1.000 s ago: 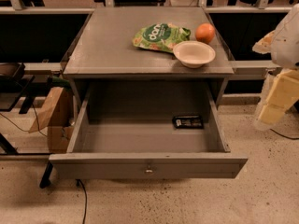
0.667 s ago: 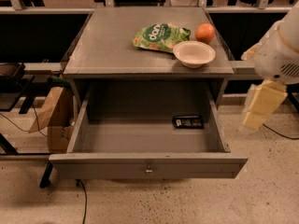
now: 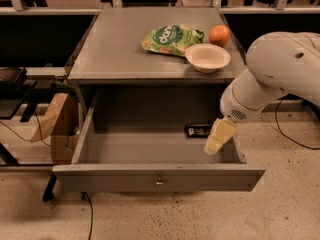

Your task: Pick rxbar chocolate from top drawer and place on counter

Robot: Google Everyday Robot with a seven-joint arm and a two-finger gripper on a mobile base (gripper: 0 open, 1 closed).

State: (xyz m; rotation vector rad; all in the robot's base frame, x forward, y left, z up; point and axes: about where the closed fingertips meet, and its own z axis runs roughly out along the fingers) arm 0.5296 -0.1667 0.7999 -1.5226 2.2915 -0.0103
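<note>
speckled floor under a grey bench (image 3: 125,49). its top drawer (image 3: 160,176) stands open. gripper (image 3: 219,136) hangs over the drawer's right side; opening cannot be told, nothing seen held. rxbar chocolate (image 3: 199,130) lies at the drawer's back right, just centre-ward of the gripper, long axis along the drawer's width.

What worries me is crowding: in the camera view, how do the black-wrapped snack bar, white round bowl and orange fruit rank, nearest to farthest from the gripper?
The gripper hangs over the grey drawer, right side.
1. Black-wrapped snack bar, in the drawer beside it.
2. White round bowl, grey counter, front right.
3. Orange fruit, behind the bowl.
</note>
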